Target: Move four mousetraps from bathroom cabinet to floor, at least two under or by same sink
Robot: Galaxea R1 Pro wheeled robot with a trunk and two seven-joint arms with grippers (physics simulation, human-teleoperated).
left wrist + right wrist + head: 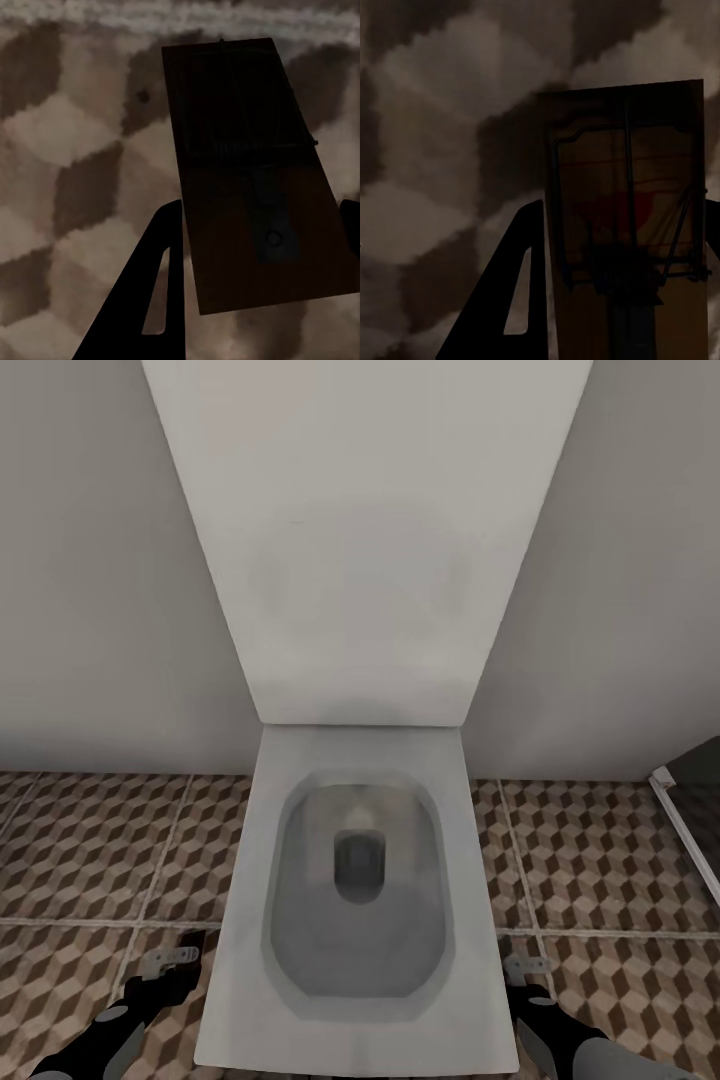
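Mousetraps carried low over bathroom floor (90, 850), facing the toilet (355, 860).
Left gripper (255, 247) clamps one mousetrap (247, 172), right gripper (619, 255) another mousetrap (626, 217) — light, stiff boards, probably best pinched by the long edges — clear of the wire.

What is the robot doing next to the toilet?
It is carrying mousetraps. Its left hand holds one mousetrap and its right hand holds another mousetrap, both low over the bathroom floor. The robot faces a white toilet, one arm on each side. Neither trap is on the tiles yet.
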